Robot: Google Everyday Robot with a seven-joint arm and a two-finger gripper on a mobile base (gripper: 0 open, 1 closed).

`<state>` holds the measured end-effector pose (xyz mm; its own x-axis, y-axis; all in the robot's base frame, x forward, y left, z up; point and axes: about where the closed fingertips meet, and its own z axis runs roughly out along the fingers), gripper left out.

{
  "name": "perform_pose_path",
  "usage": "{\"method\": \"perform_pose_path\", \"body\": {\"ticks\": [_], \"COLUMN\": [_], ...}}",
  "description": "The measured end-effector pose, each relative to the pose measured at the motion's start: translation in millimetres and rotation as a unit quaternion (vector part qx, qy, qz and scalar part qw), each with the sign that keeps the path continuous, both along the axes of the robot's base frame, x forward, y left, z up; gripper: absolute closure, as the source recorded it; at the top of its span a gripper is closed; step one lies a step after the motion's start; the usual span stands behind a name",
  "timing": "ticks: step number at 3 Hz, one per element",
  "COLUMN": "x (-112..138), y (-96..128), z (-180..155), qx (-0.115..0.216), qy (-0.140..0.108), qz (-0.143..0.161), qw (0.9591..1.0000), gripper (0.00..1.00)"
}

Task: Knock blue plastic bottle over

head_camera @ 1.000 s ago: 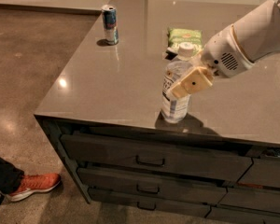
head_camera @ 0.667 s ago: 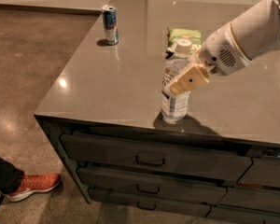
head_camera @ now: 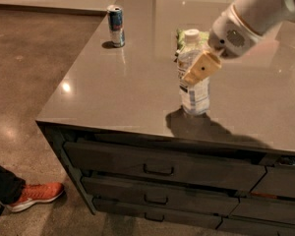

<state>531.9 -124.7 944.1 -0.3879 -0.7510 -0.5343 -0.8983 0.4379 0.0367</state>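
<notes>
The blue plastic bottle (head_camera: 193,90), clear with a white cap and a white-and-blue label, stands upright on the grey countertop (head_camera: 118,87), near its front edge. My gripper (head_camera: 200,69) reaches in from the upper right on the white arm and presses against the bottle's upper body, its tan tip lying across the front of the bottle just below the neck. The bottle's shadow falls toward the front edge.
A slim blue-and-silver drink can (head_camera: 116,25) stands at the far left of the counter. A green packet (head_camera: 179,35) lies just behind the bottle. Drawers (head_camera: 157,168) run below the counter. A person's orange shoe (head_camera: 34,194) rests on the floor at lower left.
The gripper has moved away from the front edge while touching the bottle. The bottle has slid a little farther onto the counter and still stands upright. The can has not moved.
</notes>
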Motion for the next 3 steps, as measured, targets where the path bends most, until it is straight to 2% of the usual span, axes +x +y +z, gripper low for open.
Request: {"method": "perform_pose_path", "body": {"ticks": [1, 2, 3], "x": [22, 43, 67], "y": [-23, -39, -47], "z": [0, -1, -5], "qx": [-0.085, -0.149, -0.198], "qy": [0.021, 0.03, 0.029], "qz": [0.003, 0.003, 0.006], "qw": [0.9961, 0.9884, 0.9797], "gripper": [1.0, 1.0, 1.0]}}
